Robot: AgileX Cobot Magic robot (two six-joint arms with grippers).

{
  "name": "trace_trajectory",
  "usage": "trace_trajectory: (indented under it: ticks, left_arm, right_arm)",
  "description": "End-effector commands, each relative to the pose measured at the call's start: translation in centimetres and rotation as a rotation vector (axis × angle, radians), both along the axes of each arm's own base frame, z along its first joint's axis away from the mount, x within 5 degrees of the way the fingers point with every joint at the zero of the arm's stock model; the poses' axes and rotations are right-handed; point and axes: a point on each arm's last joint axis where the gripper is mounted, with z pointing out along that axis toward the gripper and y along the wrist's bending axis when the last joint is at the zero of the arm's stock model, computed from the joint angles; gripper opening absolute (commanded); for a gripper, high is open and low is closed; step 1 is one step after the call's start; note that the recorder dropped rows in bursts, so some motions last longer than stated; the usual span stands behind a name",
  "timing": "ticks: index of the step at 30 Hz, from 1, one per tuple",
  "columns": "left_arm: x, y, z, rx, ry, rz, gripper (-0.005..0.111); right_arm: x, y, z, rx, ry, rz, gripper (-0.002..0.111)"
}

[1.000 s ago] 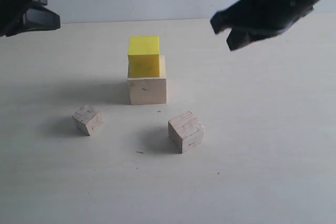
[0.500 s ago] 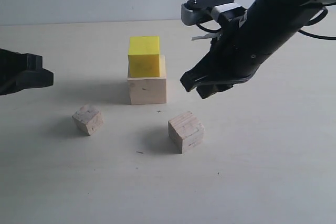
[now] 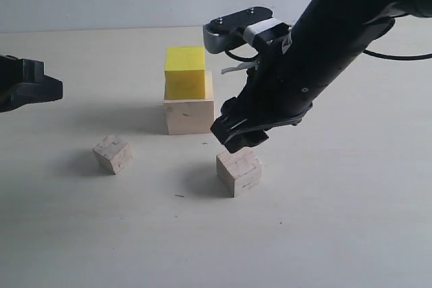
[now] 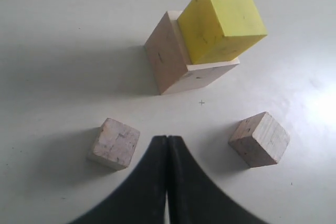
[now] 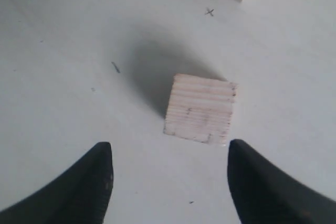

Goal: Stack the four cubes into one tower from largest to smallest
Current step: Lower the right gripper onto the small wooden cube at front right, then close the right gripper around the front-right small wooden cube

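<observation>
The bright yellow cube (image 3: 185,72) rests on the large pale wooden cube (image 3: 190,112) at mid-table; the left wrist view shows the same pair, yellow cube (image 4: 222,22) on large cube (image 4: 178,69). A grainy mid-sized wooden cube (image 3: 239,171) lies in front of them, with my right gripper (image 3: 237,137) open just above it. In the right wrist view that cube (image 5: 200,108) sits ahead of my right gripper (image 5: 170,150), outside its spread fingers. The small wooden cube (image 3: 113,154) lies at front left. My left gripper (image 4: 168,139) is shut and empty, hovering high to the left of the small cube (image 4: 115,143).
Pale tabletop (image 3: 351,220) spreads wide around the cubes. My left arm (image 3: 27,84) hangs at the left edge of the exterior view. A small cross mark (image 5: 210,11) is drawn on the table near the large cube.
My right arm has swung down and left from the upper right until its gripper hovers over the grainy cube. The left gripper dropped lower at the left edge. No cube moved.
</observation>
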Motion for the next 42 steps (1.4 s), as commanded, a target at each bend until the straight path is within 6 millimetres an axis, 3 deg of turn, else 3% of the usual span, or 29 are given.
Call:
trace_trajectory:
  ticks: [1, 13, 25, 42]
  left_arm:
    - [-0.3, -0.2, 0.1, -0.003, -0.004, -0.015, 0.0]
    - [-0.3, -0.2, 0.1, -0.004, -0.002, -0.018, 0.0]
    - [-0.3, -0.2, 0.1, -0.004, -0.002, -0.018, 0.0]
    - [-0.4, -0.2, 0.1, -0.005, 0.002, -0.029, 0.0]
  right_arm:
    - [1.0, -0.1, -1.0, -0.044, -0.064, -0.069, 0.061]
    - [1.6, 0.9, -4.5, -0.055, 0.053, -0.126, 0.061]
    - [1.8, 1.1, -4.8, -0.034, 0.046, -0.14, 0.061]
    - [2.1, 1.6, -7.7, -0.064, 0.131, -0.163, 0.061]
